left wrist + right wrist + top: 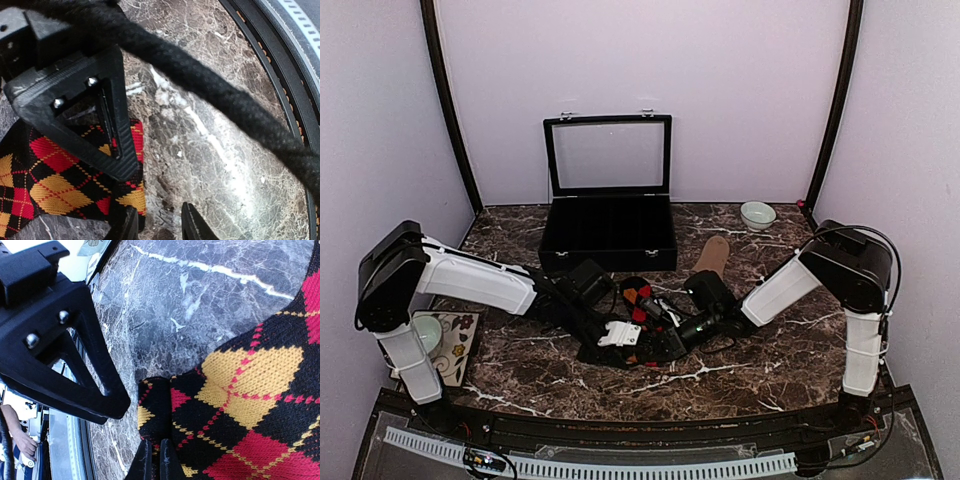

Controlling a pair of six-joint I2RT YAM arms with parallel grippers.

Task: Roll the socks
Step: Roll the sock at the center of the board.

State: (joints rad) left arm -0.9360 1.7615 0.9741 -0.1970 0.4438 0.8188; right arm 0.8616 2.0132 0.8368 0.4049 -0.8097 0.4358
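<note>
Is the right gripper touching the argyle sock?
Touching: in the right wrist view the right gripper is shut, pinching the argyle sock at its edge.

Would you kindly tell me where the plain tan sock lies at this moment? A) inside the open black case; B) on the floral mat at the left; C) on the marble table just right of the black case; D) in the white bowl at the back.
C: in the top view the tan sock lies flat on the marble table, just beside the black case's right front corner.

Even soft overhead light, faint glare on the marble table, close cable blurred in left wrist view
</note>
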